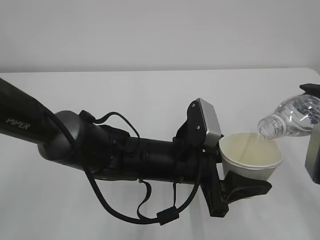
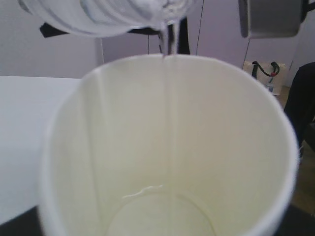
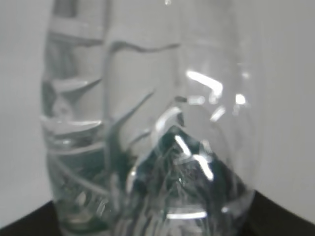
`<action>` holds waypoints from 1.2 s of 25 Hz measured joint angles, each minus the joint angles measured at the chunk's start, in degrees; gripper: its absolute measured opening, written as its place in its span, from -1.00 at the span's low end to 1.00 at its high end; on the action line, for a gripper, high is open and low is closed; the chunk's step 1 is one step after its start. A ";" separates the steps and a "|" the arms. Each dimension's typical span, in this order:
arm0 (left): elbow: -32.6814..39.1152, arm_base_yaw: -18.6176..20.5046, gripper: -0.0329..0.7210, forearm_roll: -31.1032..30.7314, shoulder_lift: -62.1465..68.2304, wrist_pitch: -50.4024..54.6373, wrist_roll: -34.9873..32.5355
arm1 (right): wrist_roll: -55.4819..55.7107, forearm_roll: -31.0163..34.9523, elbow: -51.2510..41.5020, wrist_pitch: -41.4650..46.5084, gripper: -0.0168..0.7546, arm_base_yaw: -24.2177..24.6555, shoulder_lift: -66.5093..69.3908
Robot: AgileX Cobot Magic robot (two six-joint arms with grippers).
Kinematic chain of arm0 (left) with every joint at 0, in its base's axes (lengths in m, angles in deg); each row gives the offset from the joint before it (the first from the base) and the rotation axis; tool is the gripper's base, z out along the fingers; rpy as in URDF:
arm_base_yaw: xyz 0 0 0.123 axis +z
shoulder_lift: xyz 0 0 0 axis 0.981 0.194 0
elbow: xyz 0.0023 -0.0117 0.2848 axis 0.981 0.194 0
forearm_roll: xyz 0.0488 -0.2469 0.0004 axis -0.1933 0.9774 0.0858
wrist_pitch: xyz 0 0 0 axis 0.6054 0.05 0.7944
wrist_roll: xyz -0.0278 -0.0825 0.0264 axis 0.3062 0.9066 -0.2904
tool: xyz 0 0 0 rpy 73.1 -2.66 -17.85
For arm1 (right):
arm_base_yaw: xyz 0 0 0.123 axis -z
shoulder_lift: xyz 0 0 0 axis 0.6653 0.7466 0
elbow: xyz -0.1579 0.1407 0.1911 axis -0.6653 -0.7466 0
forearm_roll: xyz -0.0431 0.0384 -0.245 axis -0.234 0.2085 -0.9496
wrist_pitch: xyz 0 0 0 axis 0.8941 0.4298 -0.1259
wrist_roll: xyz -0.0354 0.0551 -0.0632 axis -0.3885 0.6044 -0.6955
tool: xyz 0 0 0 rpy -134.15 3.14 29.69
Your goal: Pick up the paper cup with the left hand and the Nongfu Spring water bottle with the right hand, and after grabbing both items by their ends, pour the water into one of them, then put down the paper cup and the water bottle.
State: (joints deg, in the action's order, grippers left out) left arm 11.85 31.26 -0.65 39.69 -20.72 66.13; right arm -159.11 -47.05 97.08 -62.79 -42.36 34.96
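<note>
White table | Nongfu Spring water bottle tilted, mouth down-left; paper cup upright

text: "PIPER" | on: left hand black arm | white letters

White tapered paper cup w/ pale cream-yellow inside, clear ribbed plastic bottle at right, colourless water stream, black arm w/ grey-silver block at left, white tabletop, pale grey far wall.

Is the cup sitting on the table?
No, the left hand holds the paper cup up off the table.
</note>
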 joint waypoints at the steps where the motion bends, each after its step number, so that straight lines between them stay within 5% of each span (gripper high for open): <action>1: 0.00 0.00 0.32 0.00 0.00 0.00 0.00 | 0.00 0.00 0.00 0.00 0.08 0.00 0.00; 30: 0.00 0.00 0.32 0.00 0.00 -0.13 0.00 | -1.94 1.51 0.00 0.00 0.08 0.00 0.00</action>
State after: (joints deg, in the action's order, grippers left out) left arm 11.85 31.26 -0.65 39.69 -20.86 66.13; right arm -161.05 -45.54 97.08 -62.79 -42.36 34.96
